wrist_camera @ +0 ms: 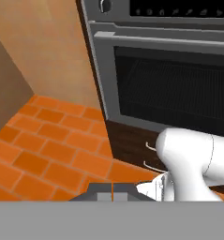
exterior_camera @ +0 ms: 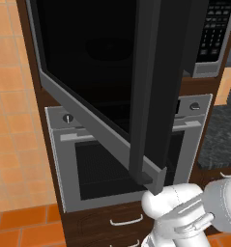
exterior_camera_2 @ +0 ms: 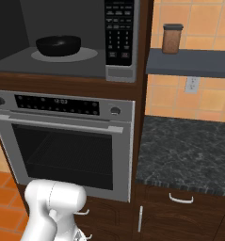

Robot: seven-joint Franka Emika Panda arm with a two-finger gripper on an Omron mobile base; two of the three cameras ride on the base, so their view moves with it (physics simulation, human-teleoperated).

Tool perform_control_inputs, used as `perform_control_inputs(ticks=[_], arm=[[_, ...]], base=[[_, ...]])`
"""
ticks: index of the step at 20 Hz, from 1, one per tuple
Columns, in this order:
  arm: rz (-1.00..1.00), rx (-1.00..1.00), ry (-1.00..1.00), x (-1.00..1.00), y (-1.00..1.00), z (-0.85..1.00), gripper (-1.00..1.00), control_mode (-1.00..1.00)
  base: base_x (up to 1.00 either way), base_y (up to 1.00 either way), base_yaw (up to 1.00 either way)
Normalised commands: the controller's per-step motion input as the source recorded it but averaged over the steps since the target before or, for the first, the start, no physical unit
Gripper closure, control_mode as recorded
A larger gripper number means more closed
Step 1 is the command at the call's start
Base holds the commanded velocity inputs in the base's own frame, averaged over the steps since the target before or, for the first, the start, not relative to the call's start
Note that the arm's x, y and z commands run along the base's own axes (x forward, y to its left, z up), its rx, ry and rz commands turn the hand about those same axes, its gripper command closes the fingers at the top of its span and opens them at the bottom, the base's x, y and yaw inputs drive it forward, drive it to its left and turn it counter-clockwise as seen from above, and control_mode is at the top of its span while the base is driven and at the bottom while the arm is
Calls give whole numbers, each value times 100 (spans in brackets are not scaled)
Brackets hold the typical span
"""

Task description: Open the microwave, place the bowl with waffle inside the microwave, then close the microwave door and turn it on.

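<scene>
Glossy black glass microwave door (exterior_camera: 95, 72); brushed grey metal oven (exterior_camera_2: 62, 141); speckled polished stone counter (exterior_camera_2: 189, 150); dark wood-grain drawers (exterior_camera: 100, 224); matt orange floor tiles (wrist_camera: 43, 150).

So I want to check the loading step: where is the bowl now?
The bowl sits inside the open microwave in the right base view, left of the keypad and above the oven.

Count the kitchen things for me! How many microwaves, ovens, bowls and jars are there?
Microwave: 1
Oven: 1
Bowl: 1, inside the microwave
Jar: 1, on the shelf
Total: 4
</scene>
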Motion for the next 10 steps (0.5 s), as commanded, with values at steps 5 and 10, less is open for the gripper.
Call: perform_control_inputs(ticks=[5, 10], arm=[[-12, -12, -26, -49, 29, 24, 100, -100], [-16, -18, -47, 0, 66, 34, 100, -100]], base=[[0, 0, 0], [0, 0, 0]])
